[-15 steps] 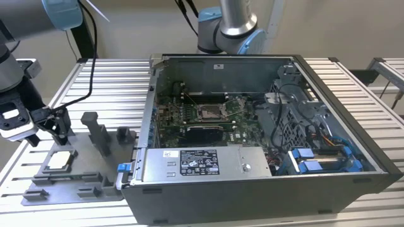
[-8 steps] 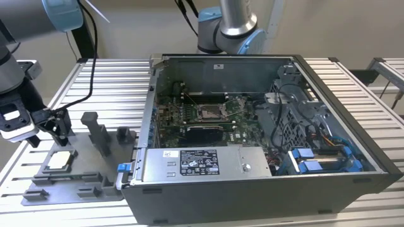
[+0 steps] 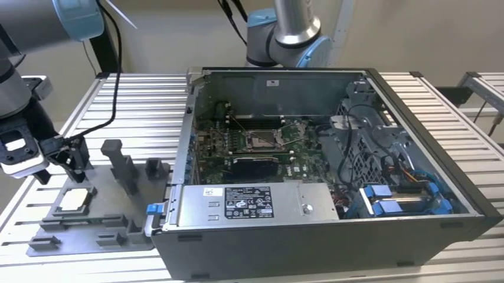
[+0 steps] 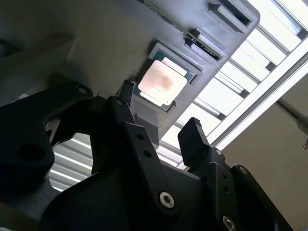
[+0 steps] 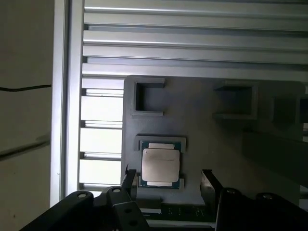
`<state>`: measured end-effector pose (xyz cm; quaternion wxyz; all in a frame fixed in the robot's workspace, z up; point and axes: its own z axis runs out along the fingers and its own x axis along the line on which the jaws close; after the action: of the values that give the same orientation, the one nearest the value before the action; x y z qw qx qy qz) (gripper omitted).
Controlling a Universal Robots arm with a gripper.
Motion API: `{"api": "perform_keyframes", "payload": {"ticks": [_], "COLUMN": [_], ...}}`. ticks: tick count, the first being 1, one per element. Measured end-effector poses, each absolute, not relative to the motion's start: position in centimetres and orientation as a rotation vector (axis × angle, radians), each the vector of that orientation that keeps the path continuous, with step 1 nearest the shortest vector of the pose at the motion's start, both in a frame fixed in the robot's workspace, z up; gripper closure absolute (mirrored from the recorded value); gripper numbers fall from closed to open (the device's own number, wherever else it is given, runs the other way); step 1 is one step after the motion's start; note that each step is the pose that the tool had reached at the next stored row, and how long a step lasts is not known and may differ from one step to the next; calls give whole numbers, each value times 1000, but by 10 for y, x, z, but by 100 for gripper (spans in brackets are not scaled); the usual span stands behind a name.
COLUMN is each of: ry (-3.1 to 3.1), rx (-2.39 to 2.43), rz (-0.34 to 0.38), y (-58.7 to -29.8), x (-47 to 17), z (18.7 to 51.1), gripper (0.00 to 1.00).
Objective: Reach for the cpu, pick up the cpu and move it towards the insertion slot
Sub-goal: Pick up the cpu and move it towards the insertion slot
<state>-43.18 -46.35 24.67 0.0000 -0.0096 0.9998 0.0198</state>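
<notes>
Gripper spread wide and empty, hovering over cpu, seated in grey fixture

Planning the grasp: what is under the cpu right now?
The cpu sits in a raised-rim square pocket of the grey fixture plate, below the open gripper. The pocket floor beneath it is hidden by the chip itself.

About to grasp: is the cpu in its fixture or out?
In: the cpu lies flat in the grey fixture pocket, open gripper near it.
</notes>
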Motion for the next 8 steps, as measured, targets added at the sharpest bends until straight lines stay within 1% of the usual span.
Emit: {"api": "perform_keyframes", "payload": {"ticks": [8], "ry": [3141], "rx": [-30], "rz": [62], "y": [-465], "x": [-432], "z": [241], "gripper": [0]}}
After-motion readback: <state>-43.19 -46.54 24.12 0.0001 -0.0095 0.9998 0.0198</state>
